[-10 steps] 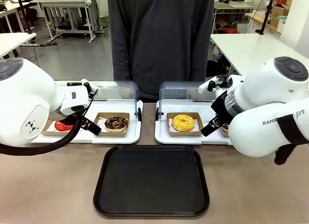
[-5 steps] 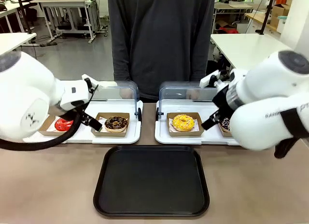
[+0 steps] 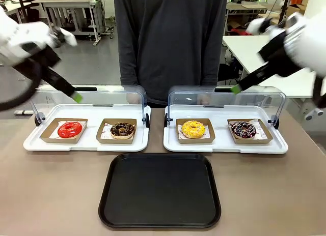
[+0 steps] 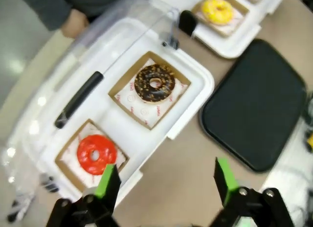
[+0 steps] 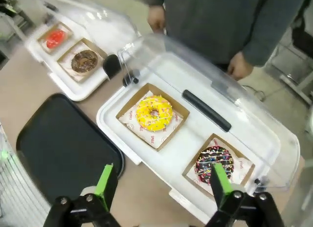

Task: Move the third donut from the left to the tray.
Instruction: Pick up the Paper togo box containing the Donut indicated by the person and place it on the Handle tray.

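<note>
Gaping left claw (image 4: pixel 166 168) and right claw (image 5: pixel 161 168) — over brown table (image 3: pixel 51 195), workshop benches (image 3: pixel 66 2) beyond

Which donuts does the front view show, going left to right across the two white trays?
red donut → chocolate donut → yellow donut → sprinkled chocolate donut

A glossy red ring donut (image 3: pixel 70 129) and a chocolate-topped donut (image 3: pixel 123 129) are sitting on one white plastic tray (image 3: pixel 91 144); a sprinkled chocolate donut (image 3: pixel 243 129) is lying on the second white tray (image 3: pixel 221 144).
</note>
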You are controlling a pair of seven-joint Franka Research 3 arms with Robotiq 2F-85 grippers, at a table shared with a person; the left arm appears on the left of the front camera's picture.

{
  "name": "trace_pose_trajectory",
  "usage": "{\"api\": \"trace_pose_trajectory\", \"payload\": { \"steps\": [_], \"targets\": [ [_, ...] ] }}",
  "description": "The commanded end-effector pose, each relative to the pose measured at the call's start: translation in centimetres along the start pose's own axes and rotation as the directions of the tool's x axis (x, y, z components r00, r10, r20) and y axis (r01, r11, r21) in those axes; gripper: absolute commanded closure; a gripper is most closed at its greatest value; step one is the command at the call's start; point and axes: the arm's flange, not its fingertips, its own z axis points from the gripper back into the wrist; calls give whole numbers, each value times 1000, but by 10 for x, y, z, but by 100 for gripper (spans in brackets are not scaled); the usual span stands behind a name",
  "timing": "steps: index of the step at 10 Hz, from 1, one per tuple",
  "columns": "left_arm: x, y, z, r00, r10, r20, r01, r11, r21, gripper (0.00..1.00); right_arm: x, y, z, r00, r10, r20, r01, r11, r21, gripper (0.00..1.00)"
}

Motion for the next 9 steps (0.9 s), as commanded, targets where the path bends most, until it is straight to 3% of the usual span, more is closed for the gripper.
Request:
{"api": "trace_pose_trajectory", "payload": {
  "steps": [1, 4, 9],
  "targets": [
    [-20, 52, 22, 997, -79, 8, 80, 984, -161, 0, -23, -57, 42, 996, 32, 84, -41, 993, 107, 0],
    [-83, 120, 56, 970, -150, 191, 201, 937, -286, 0, -79, -132, 91, 966, 58, 253, -112, 973, 203, 0],
    [-182, 165, 86, 921, -50, 387, 137, 970, -200, 0, -160, -187, 127, 921, -3, 388, -70, 982, 173, 0]
  ]
}}
